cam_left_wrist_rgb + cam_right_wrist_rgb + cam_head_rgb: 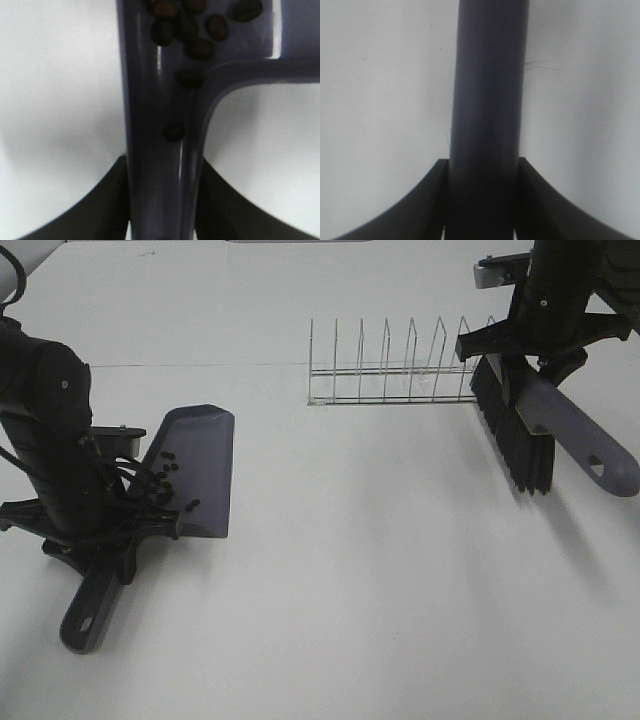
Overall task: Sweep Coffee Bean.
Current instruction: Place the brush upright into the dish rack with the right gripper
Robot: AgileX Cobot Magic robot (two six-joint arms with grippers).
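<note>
A grey dustpan (pixel 200 465) lies on the white table at the left, several dark coffee beans (pixel 165 472) inside it near its handle end. My left gripper (pixel 118 535) is shut on the dustpan's handle (pixel 160 165); the left wrist view shows the beans (pixel 200 48) gathered where pan meets handle. My right gripper (pixel 520 355) is shut on the grey handle (pixel 487 100) of a brush (pixel 515 435) with black bristles, held at the far right, above the table. No beans show on the table.
A wire dish rack (pixel 395 375) stands at the back centre, its right end close to the brush. The white table (pixel 380 570) stretches between the two arms.
</note>
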